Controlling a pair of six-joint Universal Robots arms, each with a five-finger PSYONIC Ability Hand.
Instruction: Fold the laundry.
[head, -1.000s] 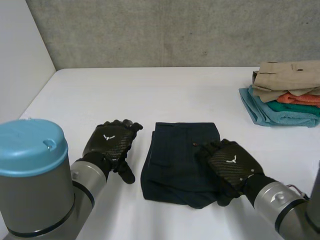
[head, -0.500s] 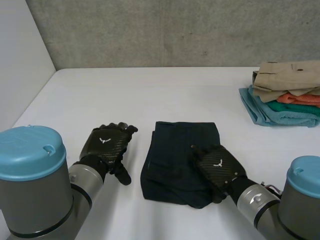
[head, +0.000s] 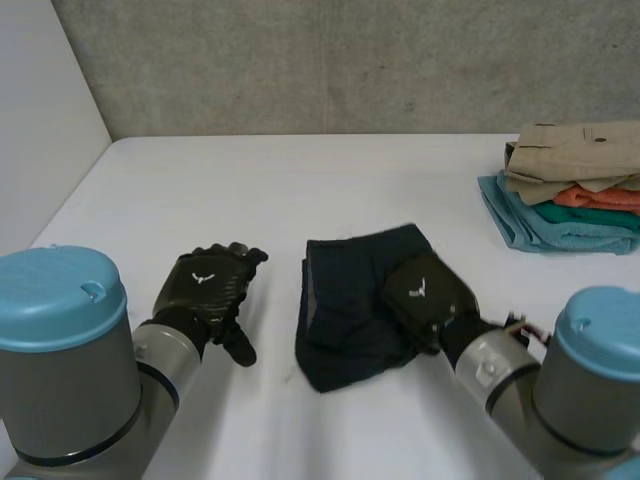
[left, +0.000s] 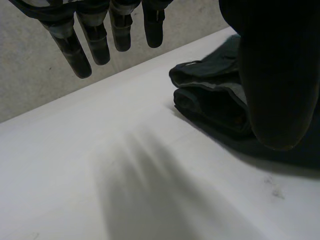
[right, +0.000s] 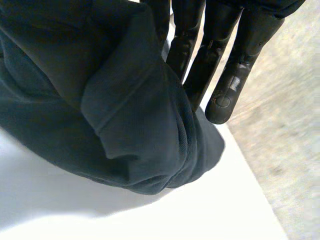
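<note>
dark garment (head: 345, 310) in right robot hand (head: 425, 292)

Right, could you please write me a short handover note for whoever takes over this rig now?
Left hand: open, fingers straight, above the white table, beside the dark navy folded garment, apart from it.
Right hand: on that garment's right part, cloth bunched against its palm; grip unclear.
Done: stack of folded clothes at the table's far right.
Left: navy garment is rumpled; move it to the stack.

Dark navy garment (head: 345, 300) — folded, rumpled — lies on the white table (head: 300, 180).
</note>
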